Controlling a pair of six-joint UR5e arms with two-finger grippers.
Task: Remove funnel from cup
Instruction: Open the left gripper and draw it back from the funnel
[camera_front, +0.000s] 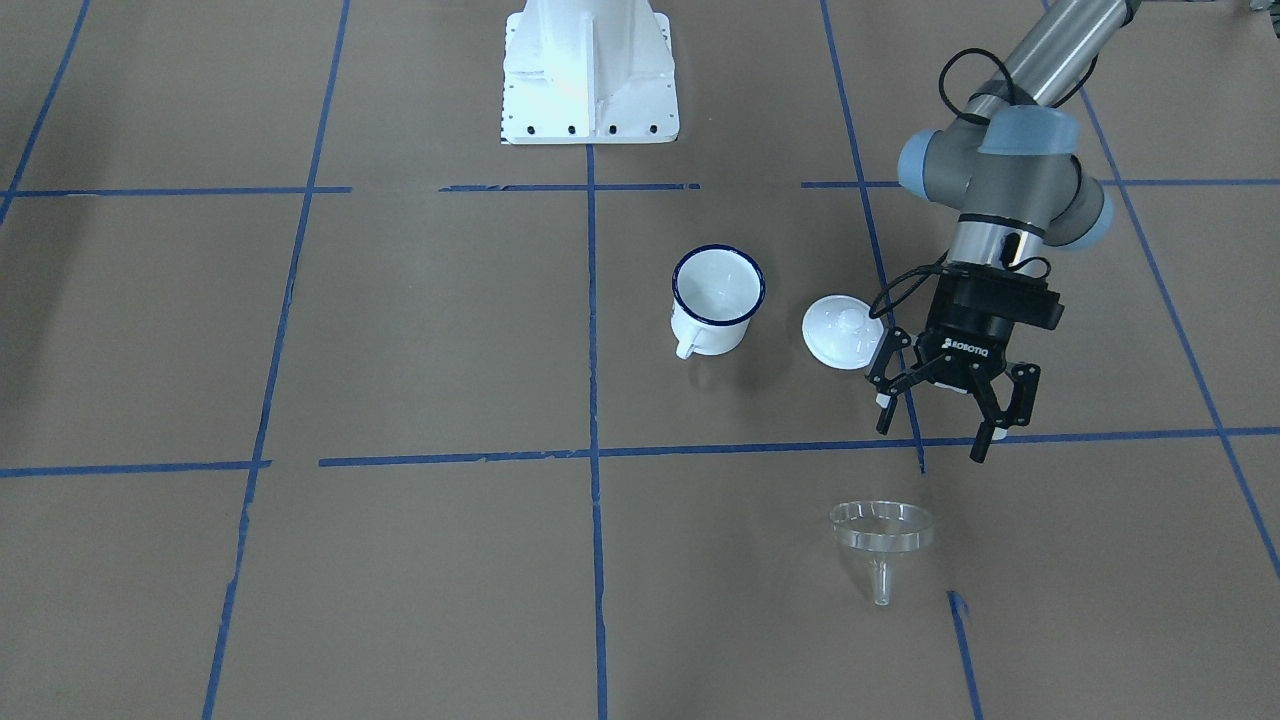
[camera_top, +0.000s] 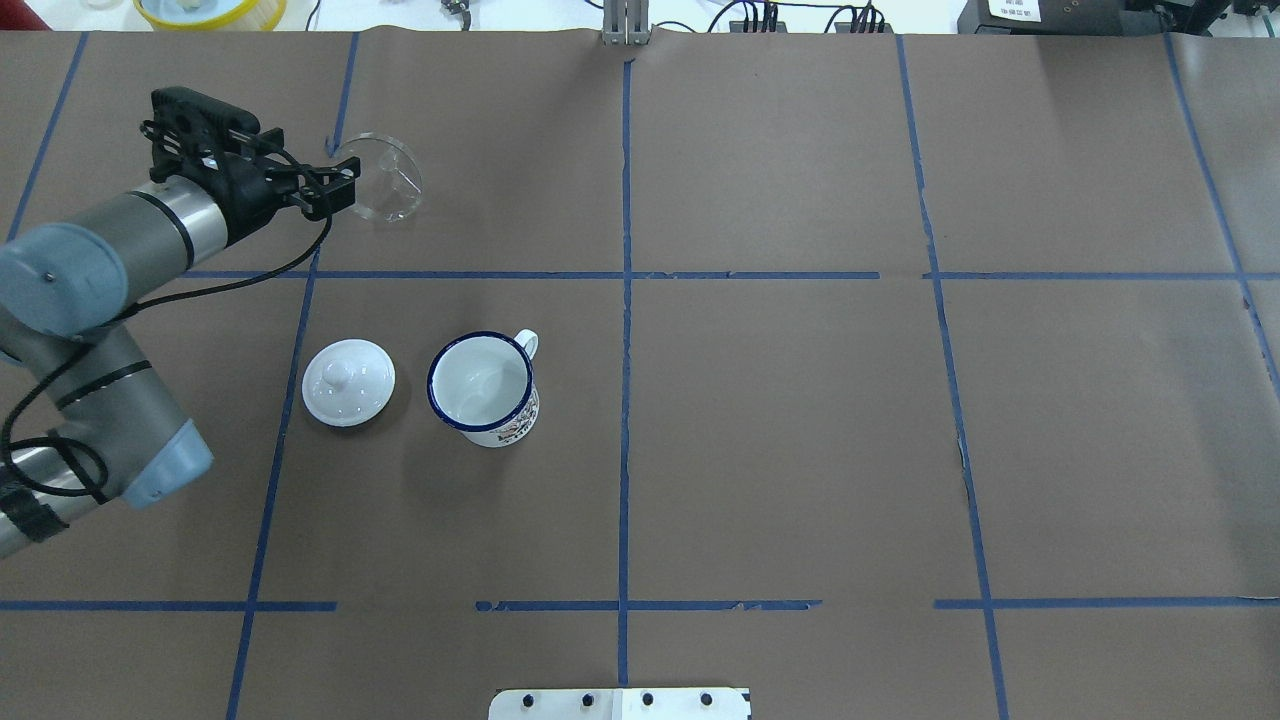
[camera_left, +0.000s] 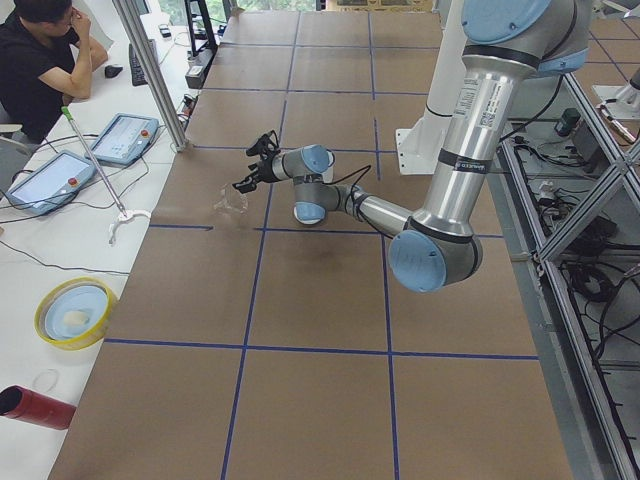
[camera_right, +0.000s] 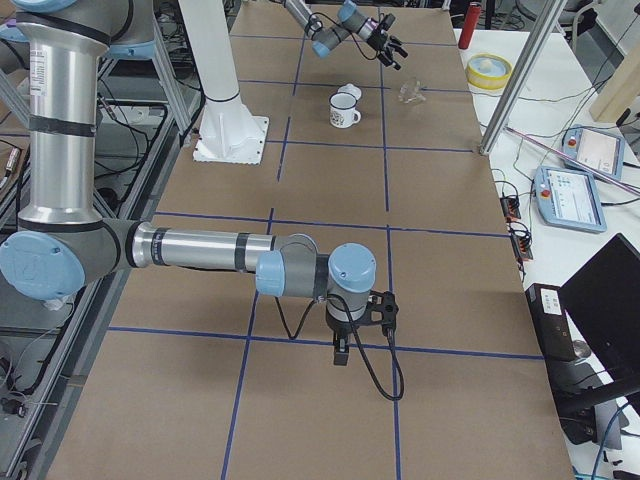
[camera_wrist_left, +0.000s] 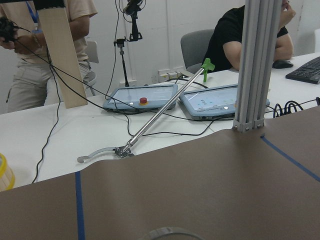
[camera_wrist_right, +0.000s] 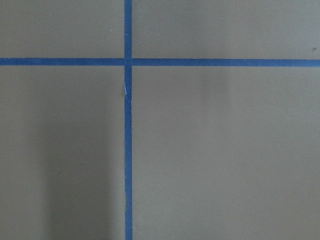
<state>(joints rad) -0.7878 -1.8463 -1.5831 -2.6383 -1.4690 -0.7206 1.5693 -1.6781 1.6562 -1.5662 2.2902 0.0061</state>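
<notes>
A robotics lab: the table (camera_top: 800, 450) is papered brown and gridded with blue tape (camera_top: 625, 400). Beyond the left gripper (camera_front: 932, 437), teach pendants (camera_wrist_left: 142, 97) and cables (camera_wrist_left: 60, 80) lie on a white bench (camera_wrist_left: 60, 135) by an aluminium post (camera_wrist_left: 255, 65), where an operator (camera_left: 35, 60) sits.

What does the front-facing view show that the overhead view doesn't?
Only front-facing: the funnel with its short spout in profile, and the left gripper plainly open, holding nothing. Only overhead: the printed pattern on the side of the cup, and a yellow bowl past the far edge of the table. Both: the empty cup, the white lid beside it, and the funnel lying on the table apart from the cup.
</notes>
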